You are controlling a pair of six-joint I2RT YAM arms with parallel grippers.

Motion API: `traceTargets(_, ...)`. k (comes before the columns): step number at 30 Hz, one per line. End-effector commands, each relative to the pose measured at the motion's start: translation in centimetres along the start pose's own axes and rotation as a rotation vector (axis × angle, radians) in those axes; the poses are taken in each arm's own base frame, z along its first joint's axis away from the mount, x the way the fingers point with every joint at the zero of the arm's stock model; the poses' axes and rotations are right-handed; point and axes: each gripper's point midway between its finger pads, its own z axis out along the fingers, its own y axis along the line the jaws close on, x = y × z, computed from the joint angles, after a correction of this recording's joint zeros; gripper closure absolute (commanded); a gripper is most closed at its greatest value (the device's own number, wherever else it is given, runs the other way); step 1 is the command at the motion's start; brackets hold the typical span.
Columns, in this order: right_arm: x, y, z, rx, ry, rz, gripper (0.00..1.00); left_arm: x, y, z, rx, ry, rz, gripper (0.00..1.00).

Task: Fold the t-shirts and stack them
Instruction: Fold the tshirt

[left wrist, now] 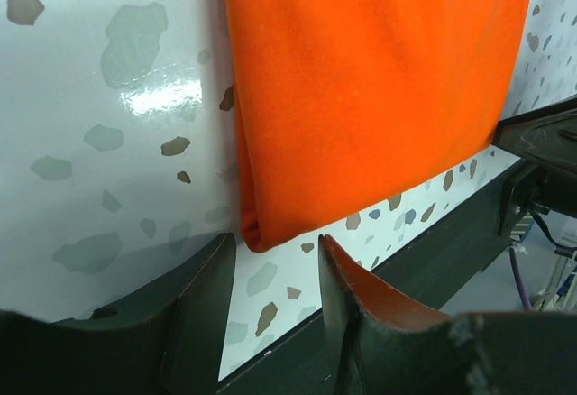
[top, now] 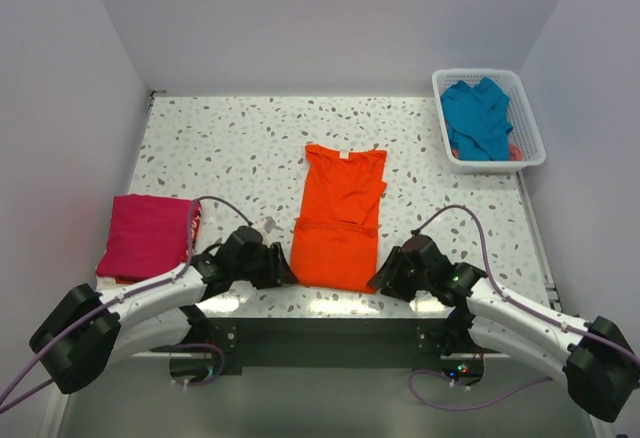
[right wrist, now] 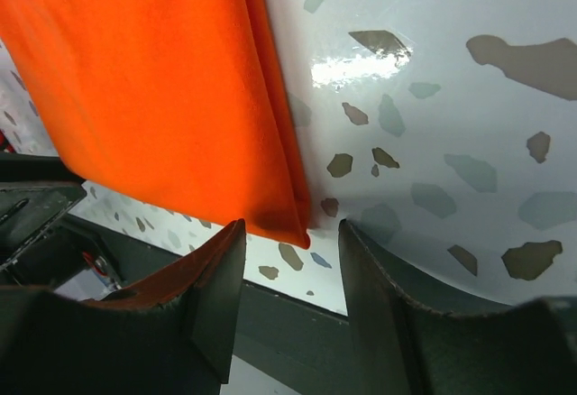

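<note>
Left fingers (left wrist: 203, 305) and right fingers (right wrist: 212, 287) are spread, one near corner of the orange t-shirt (top: 340, 220) just ahead of each gap. Doubled side edges are shown only by wrist views. Both arms are angled low, inward. Shirt laid narrow, mid-surface (top: 230, 138). Folded magenta t-shirt (top: 148, 235) left of it; teal t-shirt (top: 478, 118) heaped in basket (top: 495, 165), far right.

one orange t-shirt (top: 340, 220), one magenta t-shirt (top: 148, 235), one teal t-shirt (top: 478, 118), one basket (top: 530, 128), two end effectors (top: 284, 270) (top: 378, 280).

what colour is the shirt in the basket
Teal-blue. The shirt in the basket shows best in the top external view.
</note>
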Motion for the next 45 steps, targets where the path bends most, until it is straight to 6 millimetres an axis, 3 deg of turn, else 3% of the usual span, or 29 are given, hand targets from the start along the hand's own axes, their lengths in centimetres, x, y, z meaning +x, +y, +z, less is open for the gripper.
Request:
traceTargets(1, 0.7, -1.0, 0.6, 0.023, 0.015, 0.039, 0.51, 1.1, 1.7, 0.6, -0.044, 0.015, -0.022, 0.54)
traceTargets(10, 1.2, -1.5, 1.5, 0.026, 0.031, 0.041, 0.61, 1.4, 2.1, 1.3, -0.058, 0.025, -0.022, 0.63)
traceTargets(14, 1.0, -1.5, 1.7, 0.025, 0.017, 0.027, 0.72, 1.5, 1.6, 1.3, -0.048, 0.029, -0.009, 0.74)
traceTargets(18, 0.3, -0.9, 1.3, 0.016, -0.004, -0.032, 0.94, 0.9, 0.5, 1.2, -0.034, 0.022, 0.028, 0.92)
traceTargets(20, 0.4, -0.8, 1.0, 0.022, 0.008, -0.068, 1.00, 1.0, 0.5, 0.9, -0.051, 0.025, 0.046, 0.96)
traceTargets(21, 0.5, -0.6, 0.8, 0.018, 0.012, -0.076, 1.00, 0.8, 0.1, 0.8, -0.047, 0.019, 0.054, 1.00)
traceTargets(25, 1.5, -0.6, 0.1, 0.010, 0.038, -0.136, 1.00, 1.0, -0.6, 0.1, -0.051, 0.015, 0.084, 1.00)
traceTargets(32, 1.8, 0.9, -3.0, 0.011, -0.011, -0.291, 1.00, 1.0, -4.5, -3.0, -0.026, -0.034, 0.170, 1.00)
traceTargets(41, -1.6, 4.4, -6.9, 0.018, -0.159, -0.405, 1.00, -1.4, -6.8, -4.6, -0.034, -0.125, 0.194, 1.00)
traceTargets(45, -3.4, 6.6, -8.8, 0.000, -0.238, -0.426, 1.00, -3.6, -9.5, -5.7, -0.005, -0.185, 0.217, 1.00)
